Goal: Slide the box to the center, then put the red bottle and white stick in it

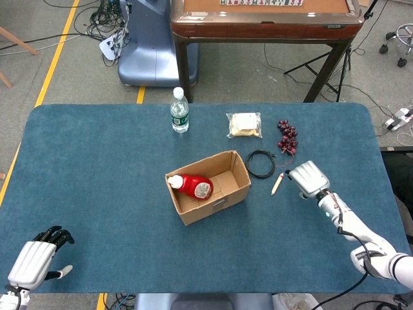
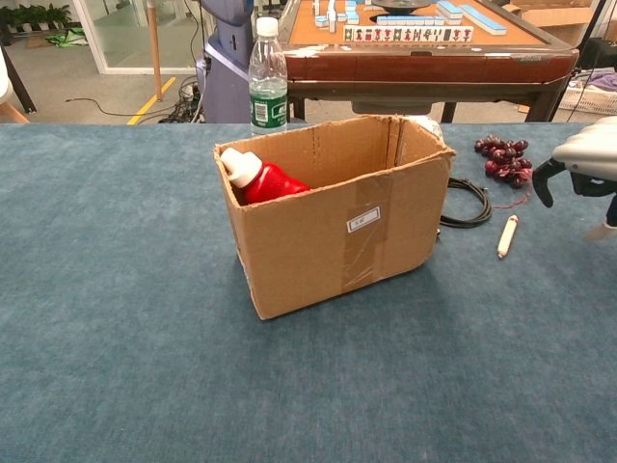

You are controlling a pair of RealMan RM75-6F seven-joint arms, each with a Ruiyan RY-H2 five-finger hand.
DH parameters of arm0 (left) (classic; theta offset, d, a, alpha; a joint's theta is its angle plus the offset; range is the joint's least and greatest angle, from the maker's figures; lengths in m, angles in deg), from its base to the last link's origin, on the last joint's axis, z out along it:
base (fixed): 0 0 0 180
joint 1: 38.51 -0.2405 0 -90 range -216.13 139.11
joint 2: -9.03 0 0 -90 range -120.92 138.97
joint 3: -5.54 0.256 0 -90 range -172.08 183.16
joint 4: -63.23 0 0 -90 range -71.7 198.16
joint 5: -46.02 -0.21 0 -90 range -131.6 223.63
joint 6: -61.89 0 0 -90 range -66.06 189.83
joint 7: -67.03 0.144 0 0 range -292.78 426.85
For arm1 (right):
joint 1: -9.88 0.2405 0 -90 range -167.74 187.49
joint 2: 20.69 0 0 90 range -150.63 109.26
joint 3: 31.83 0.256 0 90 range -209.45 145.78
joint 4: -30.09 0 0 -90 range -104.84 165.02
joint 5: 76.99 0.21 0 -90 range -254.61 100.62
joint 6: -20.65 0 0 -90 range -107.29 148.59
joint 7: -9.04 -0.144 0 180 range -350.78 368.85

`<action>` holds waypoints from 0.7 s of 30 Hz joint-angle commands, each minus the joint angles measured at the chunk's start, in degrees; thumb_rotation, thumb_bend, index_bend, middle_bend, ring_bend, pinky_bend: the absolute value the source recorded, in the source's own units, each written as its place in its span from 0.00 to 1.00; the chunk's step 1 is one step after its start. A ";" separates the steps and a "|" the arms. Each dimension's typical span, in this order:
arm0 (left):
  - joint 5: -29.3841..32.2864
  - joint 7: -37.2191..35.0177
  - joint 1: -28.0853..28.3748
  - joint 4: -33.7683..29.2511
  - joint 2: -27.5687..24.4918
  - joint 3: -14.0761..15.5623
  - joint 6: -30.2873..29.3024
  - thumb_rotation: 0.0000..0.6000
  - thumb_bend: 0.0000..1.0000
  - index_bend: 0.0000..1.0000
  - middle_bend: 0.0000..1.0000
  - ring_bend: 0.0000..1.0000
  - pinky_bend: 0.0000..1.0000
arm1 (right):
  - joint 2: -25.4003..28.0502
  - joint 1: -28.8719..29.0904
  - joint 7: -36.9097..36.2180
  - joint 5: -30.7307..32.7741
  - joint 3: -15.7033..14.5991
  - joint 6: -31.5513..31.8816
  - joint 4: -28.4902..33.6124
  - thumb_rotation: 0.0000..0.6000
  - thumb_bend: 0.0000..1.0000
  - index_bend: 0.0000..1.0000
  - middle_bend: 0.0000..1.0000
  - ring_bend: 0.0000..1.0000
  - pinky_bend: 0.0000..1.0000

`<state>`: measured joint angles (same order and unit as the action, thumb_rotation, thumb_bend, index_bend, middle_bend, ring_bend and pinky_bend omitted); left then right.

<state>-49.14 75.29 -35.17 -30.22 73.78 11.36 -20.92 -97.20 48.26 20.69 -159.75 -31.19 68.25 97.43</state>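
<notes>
The cardboard box (image 1: 219,197) (image 2: 376,241) stands near the table's middle, open at the top. Inside it lies the red bottle (image 1: 192,186) (image 2: 262,180) with its white cap toward the left. The white stick (image 1: 277,183) (image 2: 507,235) lies on the cloth just right of the box. My right hand (image 1: 308,179) (image 2: 584,164) hovers close to the stick's right side, fingers apart and pointing down, holding nothing. My left hand (image 1: 35,259) hovers over the near left corner of the table, fingers loosely apart and empty; the chest view does not show it.
A black cable coil (image 1: 261,163) lies between box and stick. Dark grapes (image 1: 288,136), a bagged snack (image 1: 244,124) and a water bottle (image 1: 179,110) stand further back. Behind the table (image 1: 97,168) are a wooden mahjong table (image 1: 264,19) and a grey machine base (image 1: 145,45).
</notes>
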 commanded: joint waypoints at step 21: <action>2.25 2.05 -1.24 -2.41 -1.35 -0.78 -1.37 1.00 0.00 0.44 0.34 0.20 0.41 | -9.01 4.43 -11.12 -7.27 -2.94 -1.96 -13.25 1.00 0.27 0.45 1.00 1.00 1.00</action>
<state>-46.90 77.36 -36.40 -32.60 72.46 10.60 -22.30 -106.11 52.59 9.65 -166.97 -34.08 66.39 84.29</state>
